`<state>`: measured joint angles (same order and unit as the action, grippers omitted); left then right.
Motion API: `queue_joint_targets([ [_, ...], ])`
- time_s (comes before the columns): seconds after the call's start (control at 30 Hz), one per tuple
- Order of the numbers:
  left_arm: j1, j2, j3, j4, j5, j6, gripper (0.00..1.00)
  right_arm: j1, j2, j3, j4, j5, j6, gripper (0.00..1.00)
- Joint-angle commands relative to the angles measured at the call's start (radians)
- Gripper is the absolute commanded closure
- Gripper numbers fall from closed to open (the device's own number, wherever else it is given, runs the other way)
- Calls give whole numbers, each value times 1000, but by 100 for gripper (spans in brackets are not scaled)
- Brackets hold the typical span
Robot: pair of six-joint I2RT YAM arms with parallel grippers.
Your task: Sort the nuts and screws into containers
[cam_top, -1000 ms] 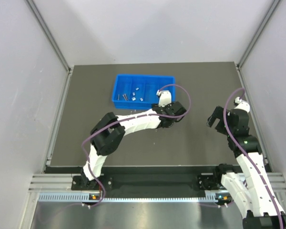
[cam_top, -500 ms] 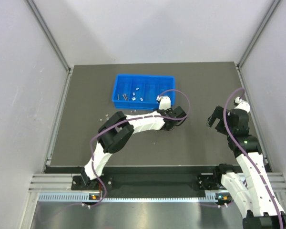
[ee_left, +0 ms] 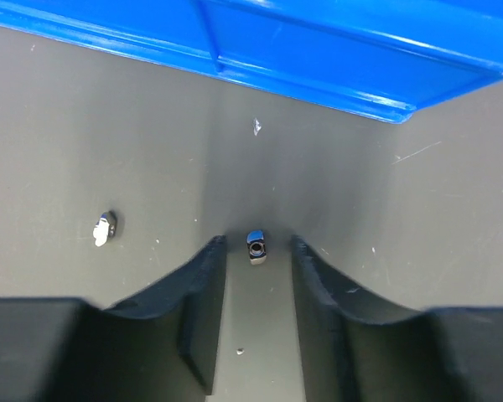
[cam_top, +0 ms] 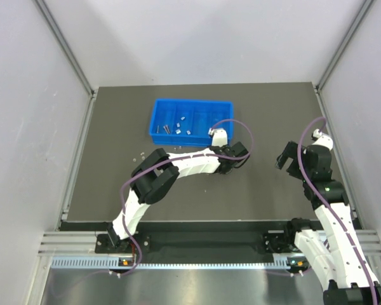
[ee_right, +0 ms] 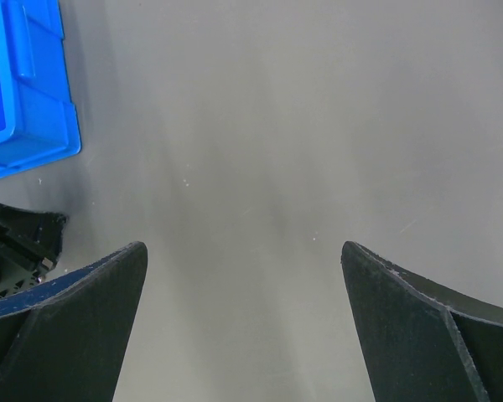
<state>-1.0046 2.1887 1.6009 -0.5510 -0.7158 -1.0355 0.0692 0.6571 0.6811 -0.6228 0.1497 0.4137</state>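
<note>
Dark grey table [ee_left: 419, 218] is lying under everything, and closest to me my left gripper [ee_left: 256, 251] is hanging low over it, its fingers [ee_left: 208, 276] standing only partly apart and gripping nothing yet. One nut [ee_left: 256, 245] is sitting on the table right between the tips, its hole facing up, apparently touching neither pad. I am judging this to be the moment of the pick: I should be settling down until the tips are almost brushing the surface, staying centred on the nut so both pads meet its flat sides together, and closing slowly, since something this tiny will probably skid or flip if one pad arrives first. Off to the left a second small silvery piece [ee_left: 105, 229] is lying well clear of my fingers; I cannot tell whether it is a nut or a screw. My right gripper [ee_right: 245, 251] is waiting wide open over bare table, holding nothing, with only a corner of the tray showing in its view. Beyond the nut the near wall of the blue tray [ee_left: 318, 79] is crossing the view, so the carry should be short. From above, the tray's left-hand sections are holding a few silvery pieces [cam_top: 178, 130], too small for me to sort by kind, and I am making out none in the right-hand sections. Some loose specks [cam_top: 140, 153] are waiting on the table near the tray's left end.
</note>
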Motion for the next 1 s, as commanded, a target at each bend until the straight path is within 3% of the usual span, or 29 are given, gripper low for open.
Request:
queue_joint_targets([
  [0.0, -8, 25, 1, -27, 12, -31, 63, 6, -8, 29, 25, 16, -1, 0],
  [0.4, -6, 34, -4, -9, 13, -5, 81, 6, -8, 28, 25, 14, -1, 0],
  [0.57, -6, 32, -16, -4, 6, -8, 97, 6, -7, 23, 28, 13, 2, 0],
  [0.8, -6, -22, -4, 3, -2, 55, 96, 6, -5, 23, 31, 13, 0, 0],
  [0.97, -5, -135, -6, 54, -34, 221, 94, 6, -2, 20, 32, 13, 4, 0],
])
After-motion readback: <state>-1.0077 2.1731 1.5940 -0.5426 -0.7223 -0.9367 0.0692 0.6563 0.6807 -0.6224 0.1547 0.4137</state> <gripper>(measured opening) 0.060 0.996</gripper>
